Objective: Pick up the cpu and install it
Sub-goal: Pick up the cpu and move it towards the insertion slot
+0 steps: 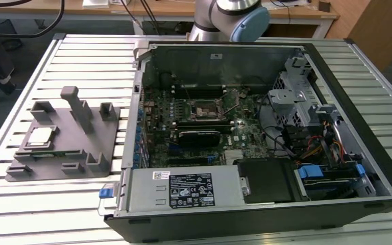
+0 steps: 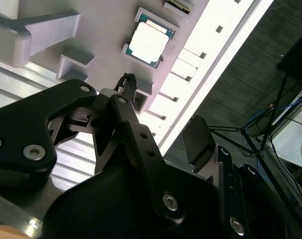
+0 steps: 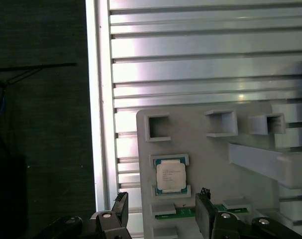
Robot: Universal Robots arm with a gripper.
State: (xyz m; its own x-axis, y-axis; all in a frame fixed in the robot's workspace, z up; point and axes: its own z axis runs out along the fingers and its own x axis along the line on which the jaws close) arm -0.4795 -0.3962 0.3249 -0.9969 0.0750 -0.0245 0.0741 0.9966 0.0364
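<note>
Cpu (image 1: 41, 136) lies flat, shiny side up, in a framed pocket of the gray holder (image 1: 70, 153). The holder sits on the slatted metal bench (image 1: 80, 51), on the exterior view's left of the open computer case (image 1: 359, 102). The cpu is well apart from the socket (image 1: 201, 109), which is in the middle of the motherboard (image 1: 182, 127) inside the case, so it is not installed. In the first wrist view the tool (image 3: 162, 199) hangs above the holder (image 3: 215, 149), fingers (image 3: 204, 219) spread wide, nothing between them. The cpu (image 3: 171, 177) is just past the fingertips and not touched. A green board strip (image 3: 183, 212) sits in the next holder slot, beside the cpu. The second wrist view shows the same: the tool (image 2: 160, 104) is wide apart and empty, and the cpu (image 2: 149, 42) sits in its pocket on the holder (image 2: 101, 30) beyond the tips. The arm (image 1: 226, 18) base stands at the far edge of the bench, behind the case. The power supply (image 1: 182, 189) is at the near end of the case.
</note>
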